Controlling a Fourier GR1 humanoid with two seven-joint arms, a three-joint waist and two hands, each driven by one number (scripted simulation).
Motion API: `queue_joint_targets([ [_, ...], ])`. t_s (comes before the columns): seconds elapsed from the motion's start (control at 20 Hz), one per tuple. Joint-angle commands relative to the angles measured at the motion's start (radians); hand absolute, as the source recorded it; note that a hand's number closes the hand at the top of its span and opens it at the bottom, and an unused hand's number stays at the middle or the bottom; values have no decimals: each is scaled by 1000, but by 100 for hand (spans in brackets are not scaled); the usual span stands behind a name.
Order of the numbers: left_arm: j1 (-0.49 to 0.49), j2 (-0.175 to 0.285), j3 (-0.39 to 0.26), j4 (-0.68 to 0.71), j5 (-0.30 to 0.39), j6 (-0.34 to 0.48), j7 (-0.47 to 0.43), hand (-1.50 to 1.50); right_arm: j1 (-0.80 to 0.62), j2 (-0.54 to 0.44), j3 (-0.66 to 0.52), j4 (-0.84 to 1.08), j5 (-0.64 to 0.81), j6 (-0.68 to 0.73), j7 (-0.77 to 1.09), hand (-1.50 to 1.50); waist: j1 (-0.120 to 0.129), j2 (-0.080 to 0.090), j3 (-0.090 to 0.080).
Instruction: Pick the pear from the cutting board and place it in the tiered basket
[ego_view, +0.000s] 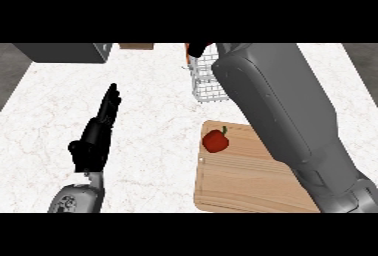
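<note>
Lying on the cutting board (251, 185), near its far left corner: a red fruit (215, 141), rounded, glossy, green-stemmed, hardly pear-shaped. Likely light, solid, smooth-skinned and easily bruised; best cupped round the widest part. Left hand (96, 135) open, resting over the worktop (148, 165). Right hand (190, 52) mostly out of view at the top edge; open or closed, cannot tell.

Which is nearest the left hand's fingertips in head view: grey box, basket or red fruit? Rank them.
1. Grey box: top left, just beyond the left hand.
2. Basket: up and to the right.
3. Red fruit: right, on the board.
</note>
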Motion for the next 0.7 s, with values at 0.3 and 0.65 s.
queue_joint_targets([
  [0.3,-43,-21,-31,61,-46,63,-11,0,47,-44,-58,181,48,-117,-111,150,-9,-1,1],
  [0.65,-37,-4,11,35,1,15,-11,0,70,2,-246,251,-58,-374,-131,-150,3,5,1],
])
